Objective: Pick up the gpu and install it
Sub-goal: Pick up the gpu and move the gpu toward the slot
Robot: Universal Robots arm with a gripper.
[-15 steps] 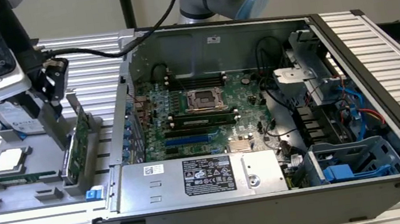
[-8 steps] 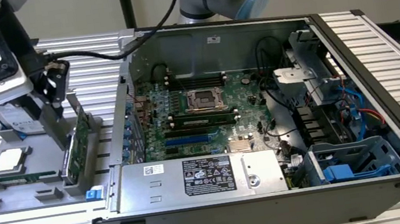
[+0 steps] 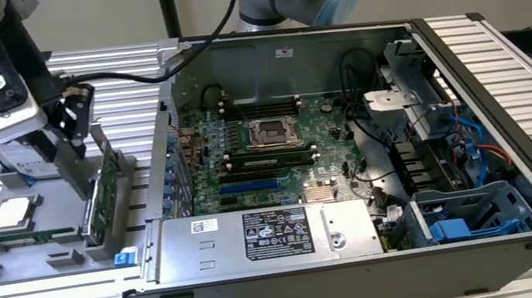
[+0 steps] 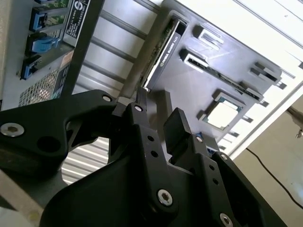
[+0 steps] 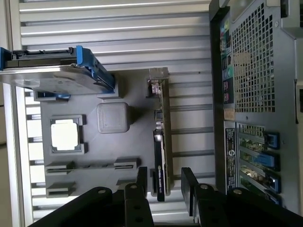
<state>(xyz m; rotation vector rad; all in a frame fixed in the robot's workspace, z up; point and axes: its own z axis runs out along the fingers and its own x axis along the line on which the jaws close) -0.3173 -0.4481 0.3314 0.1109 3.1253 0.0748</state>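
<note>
The gpu is a green card standing on its long edge in a slot of the grey holder tray, at the exterior view's left beside the open computer case. My gripper hangs right over it. In the first wrist view the gpu runs edge-on, and my gripper is open with one black finger on each side of the card's end, not touching it. In the second wrist view the gpu lies beyond my gripper.
The tray also holds a silver hard drive with a blue frame, a processor chip, a grey block and a thin memory stick. Inside the case lie the green motherboard and a silver power supply.
</note>
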